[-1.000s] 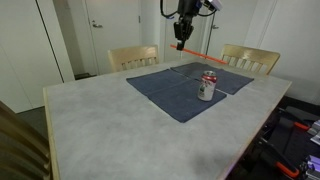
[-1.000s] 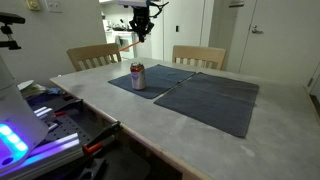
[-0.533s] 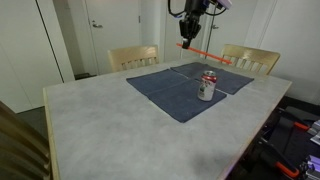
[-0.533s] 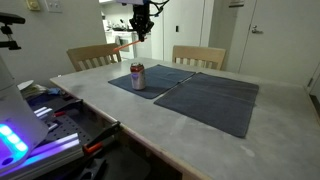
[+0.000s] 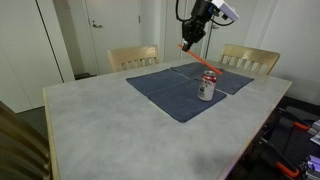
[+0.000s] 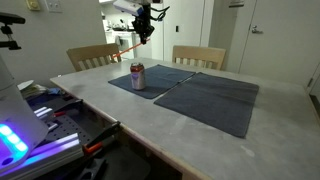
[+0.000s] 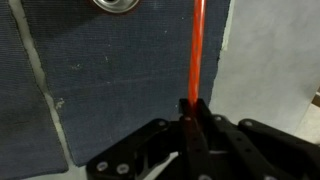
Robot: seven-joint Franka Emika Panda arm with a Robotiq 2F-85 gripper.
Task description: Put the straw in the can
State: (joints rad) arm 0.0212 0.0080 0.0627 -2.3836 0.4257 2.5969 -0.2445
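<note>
While the jaws pinch the straw [image 5: 198, 57] above the desk [image 5: 100, 120], carrying is in hand; next, its free tip needs lining up over the can [image 5: 207, 86].

The can [image 5: 207, 86] stands on a mat [image 5: 165, 95] on the table [image 5: 100, 130], the straw [image 5: 197, 56] above it.

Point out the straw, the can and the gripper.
straw [image 7: 196, 50], wrist view, middle of the red shaft.
can [image 5: 207, 87], in an exterior view, side wall.
gripper [image 7: 190, 110], wrist view, midway between the fingertips, shut on the straw.
</note>
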